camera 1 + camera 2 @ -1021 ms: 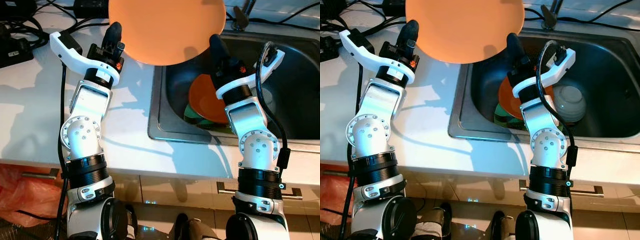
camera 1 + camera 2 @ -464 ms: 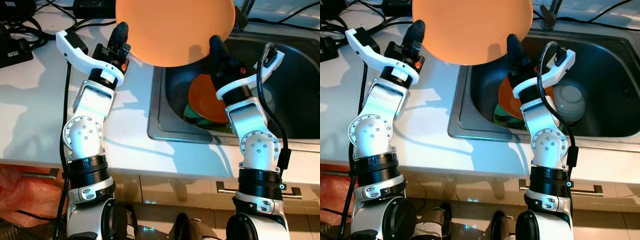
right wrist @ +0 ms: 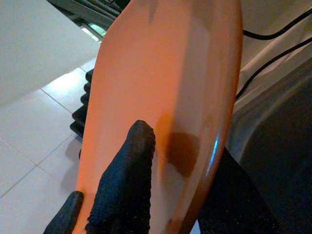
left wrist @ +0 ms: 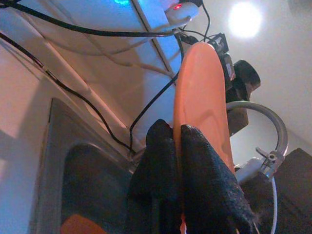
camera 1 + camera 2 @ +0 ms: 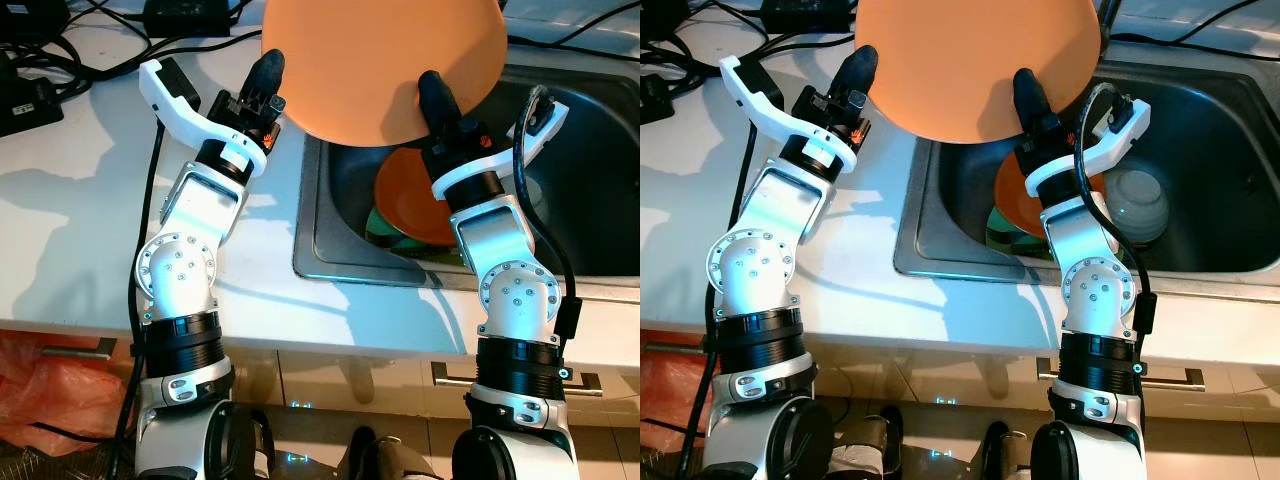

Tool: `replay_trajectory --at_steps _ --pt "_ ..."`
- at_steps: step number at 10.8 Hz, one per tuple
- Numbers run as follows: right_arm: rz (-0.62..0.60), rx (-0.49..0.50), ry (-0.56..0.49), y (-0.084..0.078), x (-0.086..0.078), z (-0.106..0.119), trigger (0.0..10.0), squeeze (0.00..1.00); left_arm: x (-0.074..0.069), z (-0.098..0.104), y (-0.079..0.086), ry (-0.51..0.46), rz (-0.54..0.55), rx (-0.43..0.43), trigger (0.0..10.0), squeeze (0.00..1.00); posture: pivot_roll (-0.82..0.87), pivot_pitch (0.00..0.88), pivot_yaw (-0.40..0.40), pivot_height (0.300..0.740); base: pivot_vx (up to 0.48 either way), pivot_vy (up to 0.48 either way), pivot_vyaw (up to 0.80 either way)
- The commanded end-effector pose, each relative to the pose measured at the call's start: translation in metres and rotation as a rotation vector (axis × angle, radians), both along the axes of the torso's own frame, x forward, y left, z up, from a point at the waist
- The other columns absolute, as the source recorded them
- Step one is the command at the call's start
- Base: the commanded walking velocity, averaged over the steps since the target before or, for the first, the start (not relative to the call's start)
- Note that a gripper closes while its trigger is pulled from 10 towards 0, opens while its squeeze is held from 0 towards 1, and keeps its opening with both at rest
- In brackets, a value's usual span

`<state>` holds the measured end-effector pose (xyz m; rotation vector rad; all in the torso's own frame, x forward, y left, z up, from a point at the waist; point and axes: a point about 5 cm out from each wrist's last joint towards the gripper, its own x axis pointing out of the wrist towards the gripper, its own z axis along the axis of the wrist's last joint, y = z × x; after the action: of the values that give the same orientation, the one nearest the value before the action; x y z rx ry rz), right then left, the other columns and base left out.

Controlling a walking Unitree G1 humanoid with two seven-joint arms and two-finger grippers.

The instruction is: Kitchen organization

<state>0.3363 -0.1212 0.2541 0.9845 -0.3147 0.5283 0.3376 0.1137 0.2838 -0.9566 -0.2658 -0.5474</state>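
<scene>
Orange plate (image 5: 385,55): held above sink (image 5: 600,170) | left gripper (image 5: 270,75): clamped on plate edge | right gripper (image 5: 432,95): open around plate edge

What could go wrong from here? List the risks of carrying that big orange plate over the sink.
1. The large round orange plate is pinched only at its rim by the left gripper; uneven arm motion could let it slip.
2. It hangs above the steel sink, where a smaller orange plate and a pale ceramic bowl lie; a drop might chip them.
3. The faucet stands close behind the plate and could be struck.
</scene>
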Motion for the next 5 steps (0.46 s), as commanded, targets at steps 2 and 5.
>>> replay_trajectory --at_steps 2,5 --pt "0.007 0.010 -0.030 -0.0001 -0.0034 0.0047 10.0 0.00 -0.0059 0.0075 -0.0061 -0.050 -0.035 0.018 10.0 0.00 0.13 0.210 -0.024 0.740 0.000 0.000 0.00" --pt "0.005 0.008 -0.033 -0.0010 -0.0037 0.0051 0.0 0.00 -0.0044 0.0066 -0.0042 -0.045 -0.015 0.012 10.0 0.00 0.13 0.212 -0.027 0.740 0.000 0.000 0.00"
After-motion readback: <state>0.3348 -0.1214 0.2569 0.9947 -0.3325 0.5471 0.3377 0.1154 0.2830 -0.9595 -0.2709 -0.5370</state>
